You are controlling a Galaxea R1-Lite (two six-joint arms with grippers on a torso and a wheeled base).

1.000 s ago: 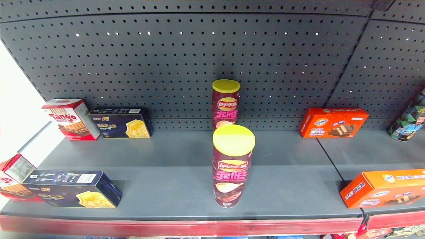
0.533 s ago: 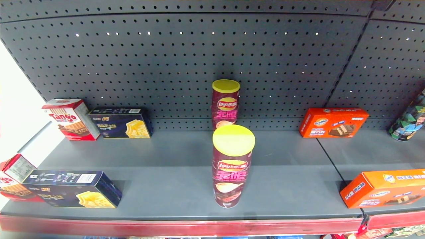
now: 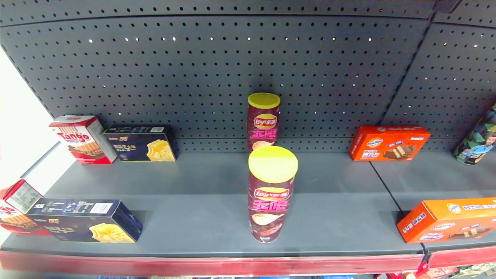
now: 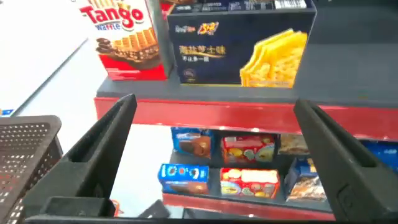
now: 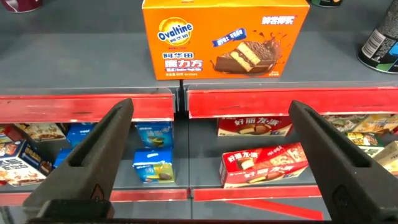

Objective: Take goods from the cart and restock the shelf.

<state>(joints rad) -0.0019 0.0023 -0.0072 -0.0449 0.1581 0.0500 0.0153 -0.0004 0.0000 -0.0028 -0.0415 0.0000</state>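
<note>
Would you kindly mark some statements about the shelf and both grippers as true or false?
1. A front chip can and a back chip can stand upright on the shelf. True.
2. The left gripper is shut on a can. False: it is open and empty.
3. The right gripper is open. True.
4. The cans' lids are red. False: they are yellow.
5. At the back left, a red wafer box stands beside a navy box. True.

Matt grey metal shelf (smooth paint), glossy cardboard box
</note>
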